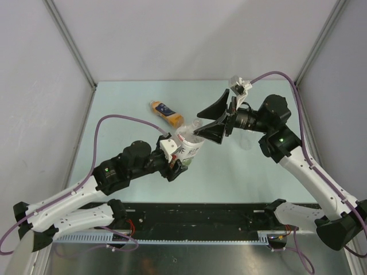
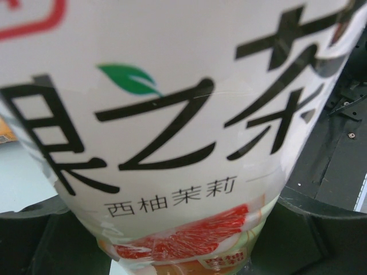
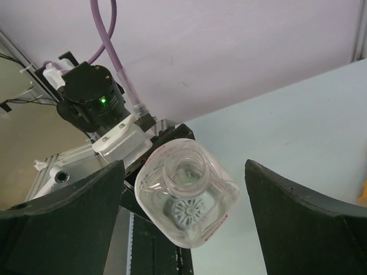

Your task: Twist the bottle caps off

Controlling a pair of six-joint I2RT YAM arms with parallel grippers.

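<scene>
My left gripper (image 1: 179,158) is shut on a clear square bottle (image 1: 189,148) with a white label, holding it tilted above the table. The label with a grapefruit picture fills the left wrist view (image 2: 172,143). The bottle's mouth (image 3: 187,169) is open, with no cap on it. My right gripper (image 1: 210,120) is open, its wide black fingers (image 3: 304,223) spread on either side of the mouth without touching it. A small orange bottle (image 1: 167,114) lies on the table behind. I can make out its cap end. No loose bottle caps show in any view.
The pale green table (image 1: 252,172) ends at a black strip and toothed rail (image 1: 200,216) along the near edge. Grey walls and metal frame posts (image 1: 71,43) close in the back and sides. Purple cables loop over both arms.
</scene>
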